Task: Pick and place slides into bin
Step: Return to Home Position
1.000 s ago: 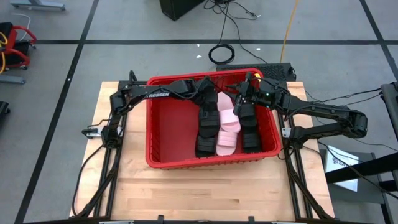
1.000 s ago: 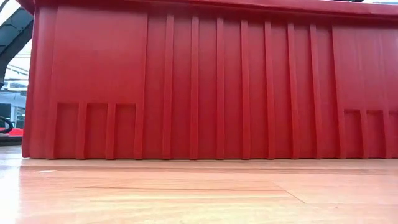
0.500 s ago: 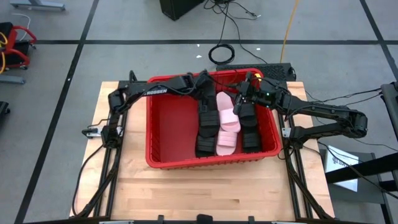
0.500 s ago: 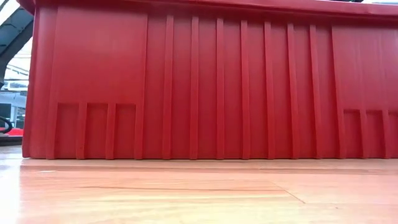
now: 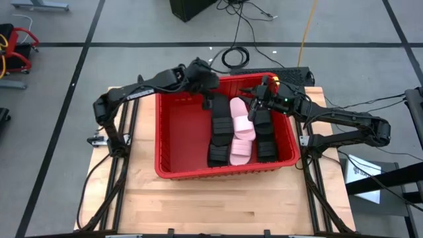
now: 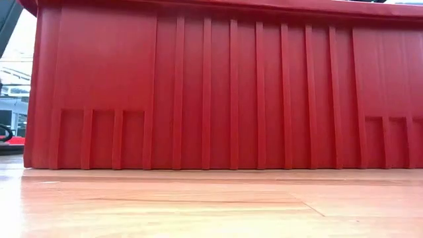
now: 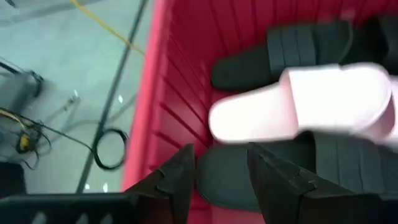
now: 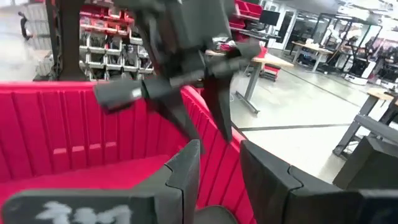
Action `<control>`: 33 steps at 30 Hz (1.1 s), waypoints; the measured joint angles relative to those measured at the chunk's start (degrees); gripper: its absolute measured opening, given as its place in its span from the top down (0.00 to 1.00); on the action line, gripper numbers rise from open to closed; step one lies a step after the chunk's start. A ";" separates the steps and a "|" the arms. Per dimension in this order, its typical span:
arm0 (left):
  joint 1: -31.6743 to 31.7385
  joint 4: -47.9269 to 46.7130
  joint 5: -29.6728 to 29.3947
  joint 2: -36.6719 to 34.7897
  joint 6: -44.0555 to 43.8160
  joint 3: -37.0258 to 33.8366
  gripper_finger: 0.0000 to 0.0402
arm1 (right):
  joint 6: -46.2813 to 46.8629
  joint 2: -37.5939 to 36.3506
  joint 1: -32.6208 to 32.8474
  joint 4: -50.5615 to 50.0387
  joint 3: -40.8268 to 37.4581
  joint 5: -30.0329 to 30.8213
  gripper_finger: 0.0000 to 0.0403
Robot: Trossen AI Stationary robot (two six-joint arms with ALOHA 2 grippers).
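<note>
The red bin [image 5: 173, 135] stands on the table and fills the low view [image 6: 211, 86]. Slides lie in its right half: black ones [image 5: 217, 135] on the left, pale pink ones [image 5: 241, 132] in the middle, black ones [image 5: 266, 135] on the right. My left gripper [image 5: 210, 100] is open and empty above the bin's far wall; past its fingers [image 7: 221, 168] I see a pink slide [image 7: 311, 102] between black slides [image 7: 298, 46]. My right gripper [image 5: 253, 109] is open [image 8: 217, 168] high over the far ends of the slides, facing the left gripper [image 8: 199, 106].
The bin's left half [image 5: 182, 139] holds no slides. Bare wooden table top [image 5: 218, 205] lies in front of the bin. Cables [image 5: 234, 56] lie on the floor behind the table. The bin's far rim [image 7: 155, 81] runs close under the left gripper.
My left gripper has risen from the black slides on the left and drawn back toward the bin's far-left corner, its arm swinging toward the table's left edge. The slides have stayed where they lay.
</note>
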 joint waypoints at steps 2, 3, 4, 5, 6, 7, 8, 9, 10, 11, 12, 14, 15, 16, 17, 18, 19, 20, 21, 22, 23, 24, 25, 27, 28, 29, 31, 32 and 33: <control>-0.43 -0.12 0.36 -1.58 -0.22 0.04 0.62 | 1.09 -0.03 0.21 0.03 0.00 -0.01 0.74; -0.54 -1.08 0.46 -2.25 -0.22 0.01 0.62 | 1.51 -0.14 0.43 0.01 0.00 -0.04 0.74; -0.87 -1.49 0.63 -2.75 -0.21 0.00 0.62 | 1.96 -0.24 0.78 0.01 0.00 -0.04 0.74; -1.19 -1.13 0.71 -3.38 -0.28 0.00 0.62 | 2.31 -0.33 1.06 0.18 0.00 -0.09 0.74; -1.33 -1.23 0.75 -4.13 -0.42 0.00 0.62 | 2.47 -0.62 1.49 0.26 0.00 -0.11 0.74; -1.70 -1.75 0.77 -4.70 -0.77 0.00 0.62 | 2.59 -0.82 2.02 0.26 0.00 -0.13 0.74; -2.11 -1.66 0.73 -5.33 -1.11 0.00 0.62 | 2.60 -0.96 2.59 0.65 0.00 -0.13 0.74; -2.41 -1.50 0.75 -6.02 -1.45 0.00 0.62 | 2.60 -1.42 3.22 0.75 0.00 -0.15 0.74; -2.69 -1.97 0.75 -6.75 -1.67 0.00 0.62 | 2.62 -1.73 3.91 0.46 0.00 -0.19 0.74; -3.12 -2.63 0.74 -7.38 -1.86 0.00 0.62 | 2.62 -1.88 4.72 0.92 0.00 -0.17 0.74; -3.60 -2.83 0.74 -7.98 -1.89 0.00 0.62 | 2.62 -2.29 5.56 1.13 0.00 -0.20 0.74; -4.63 -3.46 0.73 -9.17 -1.95 0.00 0.62 | 2.62 -2.96 7.09 0.84 0.00 -0.28 0.74; -5.16 -3.90 0.78 -9.78 -2.23 0.00 0.62 | 2.62 -3.35 7.92 1.10 0.00 -0.28 0.74; -5.76 -4.13 0.81 -10.52 -2.67 0.00 0.62 | 2.62 -3.73 8.65 0.82 0.00 -0.22 0.74; -6.32 -4.35 0.84 -11.06 -3.36 0.00 0.62 | 2.62 -4.07 9.41 0.92 0.00 -0.04 0.74; -6.85 -4.39 0.84 -11.67 -4.01 0.00 0.62 | 2.63 -4.40 10.09 0.92 0.00 -0.03 0.74; -7.39 -4.38 0.83 -12.38 -4.86 0.00 0.62 | 2.65 -4.67 10.70 0.88 0.00 -0.01 0.74; -7.93 -4.48 0.82 -12.84 -5.88 0.00 0.62 | 2.65 -4.99 11.29 0.97 0.00 -0.01 0.74; -8.52 -4.39 0.82 -13.10 -7.09 0.00 0.62 | 2.65 -5.26 11.83 0.79 0.00 0.00 0.74; -9.14 -4.42 0.82 -13.49 -8.37 0.00 0.62 | 2.66 -5.43 12.35 0.88 0.00 0.00 0.74; -9.74 -5.01 0.88 -13.98 -9.47 0.00 0.62 | 2.90 -5.63 12.90 1.01 0.00 0.00 0.74; -10.36 -5.73 1.26 -14.28 -10.15 -0.04 0.62 | 3.66 -5.75 13.51 0.81 0.00 0.00 0.74; -11.19 -6.02 1.82 -14.46 -10.50 -0.04 0.62 | 4.41 -5.77 14.06 0.94 0.00 0.02 0.74; -13.04 -6.84 2.46 -14.60 -10.65 0.04 0.62 | 3.88 -5.73 14.85 1.84 0.00 0.03 0.74; -14.10 -7.69 2.71 -14.60 -10.65 0.03 0.62 | 3.10 -5.67 15.11 3.06 0.00 0.06 0.74; -15.15 -8.52 2.78 -14.57 -10.67 -0.02 0.62 | 2.59 -5.69 15.30 3.86 0.00 0.05 0.74; -17.38 -9.01 2.78 -14.58 -10.86 -0.33 0.62 | 2.80 -5.84 15.87 3.99 0.00 0.09 0.74; -18.54 -8.35 2.78 -14.70 -10.87 -0.80 0.62 | 3.35 -5.91 16.09 4.19 0.00 0.19 0.74; -19.66 -7.70 2.78 -14.81 -10.87 -1.37 0.62 | 4.07 -5.92 16.30 4.26 0.00 0.17 0.74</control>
